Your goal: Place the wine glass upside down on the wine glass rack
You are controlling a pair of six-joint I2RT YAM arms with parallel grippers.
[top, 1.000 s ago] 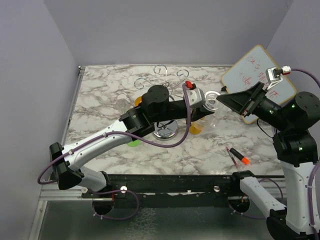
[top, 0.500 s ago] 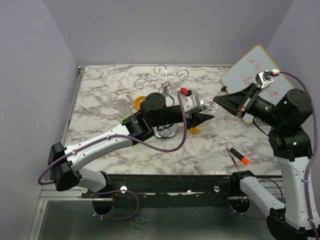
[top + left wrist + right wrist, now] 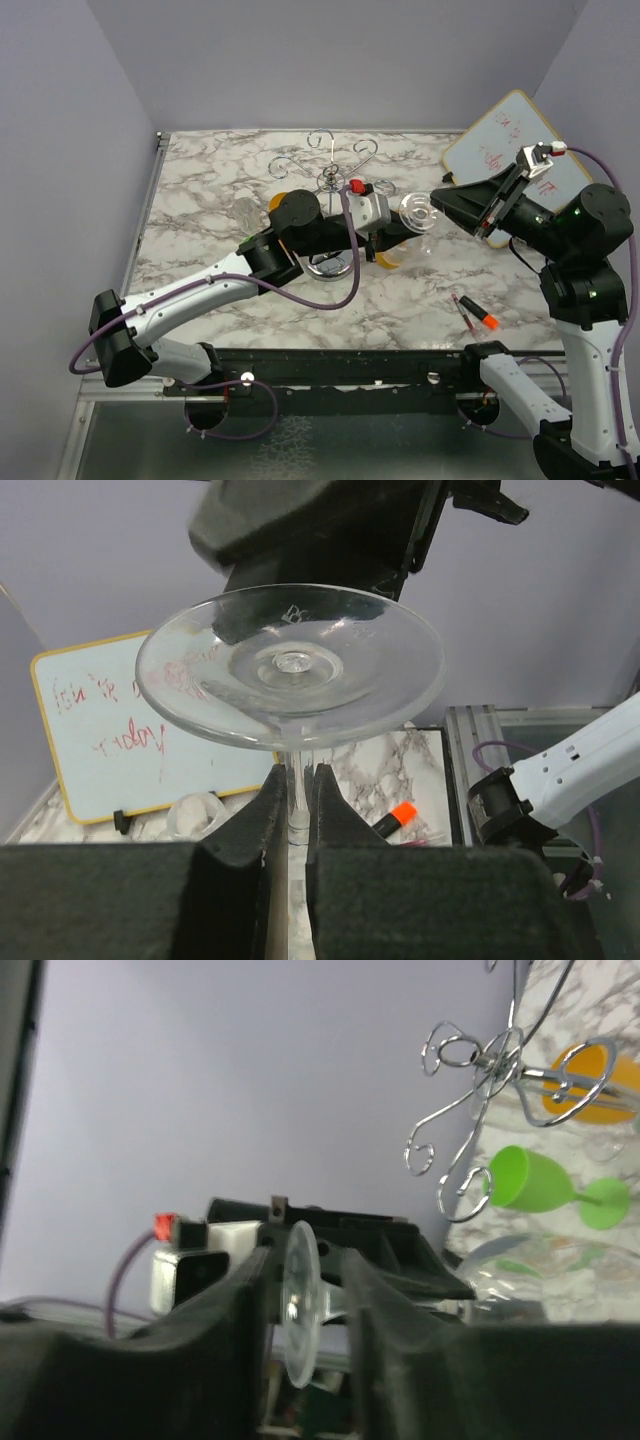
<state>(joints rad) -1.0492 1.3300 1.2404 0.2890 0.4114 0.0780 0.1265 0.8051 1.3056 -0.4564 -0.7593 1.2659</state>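
Overhead, the left arm reaches across the marbled table (image 3: 200, 190) and the left gripper (image 3: 393, 232) holds the wine glass (image 3: 415, 212) in the air, just right of the wine glass rack (image 3: 333, 266) and apart from it. The left wrist view shows the two dark fingers (image 3: 250, 830) pressed together on the thin stem, with the round foot of the glass facing the camera; the bowl is hidden behind the fingers. From the right wrist view the right gripper (image 3: 302, 1265) meets the glass from the opposite side: its jaws stand spread, one on each side of the foot, which appears edge-on between them, with a visible gap on at least one side. The rack stands upright on its shiny round base, and its curled hook arms carry no glass. A green glass (image 3: 530, 1185) and an orange glass (image 3: 590, 1085) sit near the rack's base. A whiteboard (image 3: 510, 140) leans at the far right, and a marker with an orange cap (image 3: 478, 315) lies on the table near the right arm.
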